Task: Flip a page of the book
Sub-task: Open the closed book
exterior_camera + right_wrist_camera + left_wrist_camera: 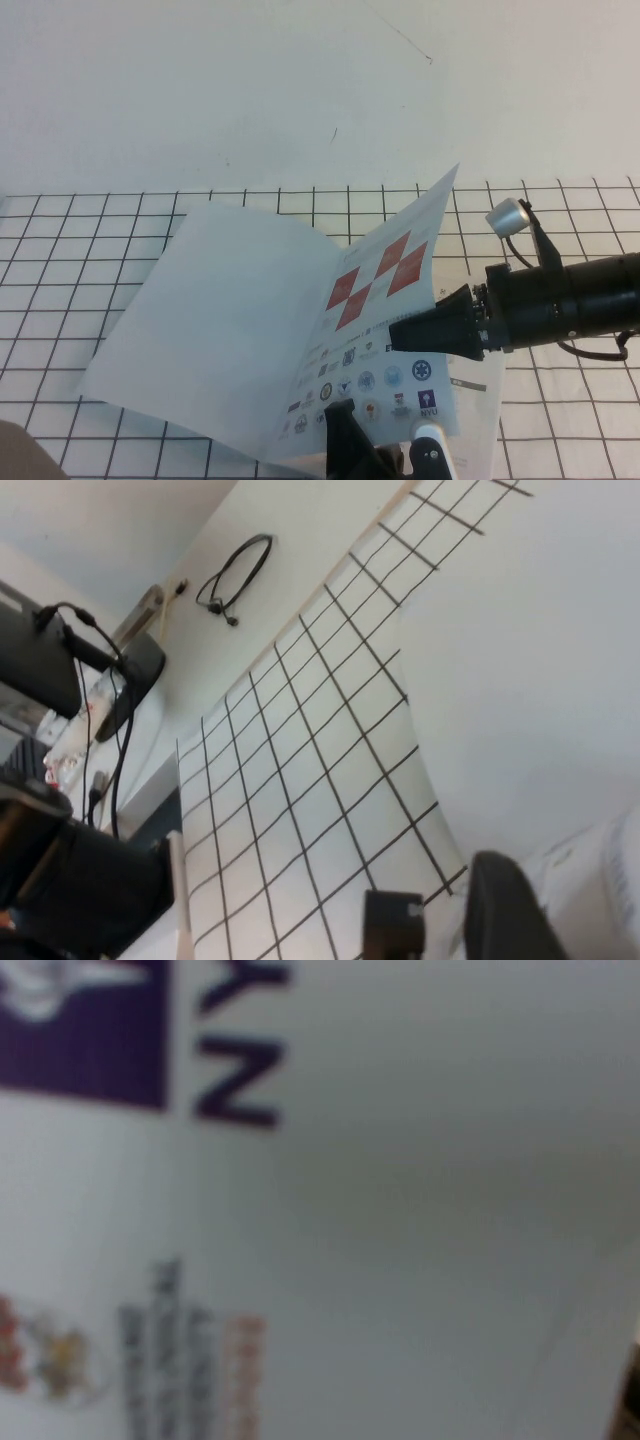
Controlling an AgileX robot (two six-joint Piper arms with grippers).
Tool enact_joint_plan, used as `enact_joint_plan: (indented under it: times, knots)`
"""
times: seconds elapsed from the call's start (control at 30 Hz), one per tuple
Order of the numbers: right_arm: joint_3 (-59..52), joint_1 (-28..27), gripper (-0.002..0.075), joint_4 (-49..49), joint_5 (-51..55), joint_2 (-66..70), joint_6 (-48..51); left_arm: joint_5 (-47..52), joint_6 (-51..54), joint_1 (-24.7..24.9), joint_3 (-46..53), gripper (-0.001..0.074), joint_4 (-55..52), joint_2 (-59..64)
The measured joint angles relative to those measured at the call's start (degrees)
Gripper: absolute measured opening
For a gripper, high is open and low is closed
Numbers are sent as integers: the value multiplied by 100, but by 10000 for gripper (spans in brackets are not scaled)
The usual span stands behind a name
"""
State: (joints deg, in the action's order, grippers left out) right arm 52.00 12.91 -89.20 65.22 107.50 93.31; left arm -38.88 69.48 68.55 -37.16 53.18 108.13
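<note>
Right gripper (408,335): reaches in from the right side of the table, tip at the raised page's outer face, level with the lower red squares. Whether its fingers are parted or clamped on the sheet cannot be told; the high view shows the tip but not the gap between the fingers, and the right wrist view shows only dark finger ends (505,910) beside curved white paper.

Left gripper (385,455): at the near edge, low on the book's bottom margin close to the page's outer corner. Finger state cannot be told. Its wrist camera is filled by close print, including a purple logo block (85,1025).

Page (385,330): lifted and standing roughly upright along the spine, red squares and logo rows facing left, top corner (452,172) highest.

Book (220,320): open on the gridded mat (80,215), blank white left leaf lying flat.

Risks, judged:
- Page is near its balance point; if unsupported, it may fall back rightward, leaving the turn undone.
- Thin glossy sheet may slip from, or crease against, the right gripper tip.
- Soft booklet may slide on the mat if the left gripper does not pin it.
</note>
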Motion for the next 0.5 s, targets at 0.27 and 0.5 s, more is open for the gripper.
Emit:
enact_joint_plan:
  times: [0.27, 0.5]
  knots:
    - [9, 0, 265, 790, 41, -737, -278, -33, -398, 0, 0, -2, 0, 0]
    - [94, 0, 266, 2244, -494, -1641, -1551, -33, -702, -4, 0, -2, 0, 0]
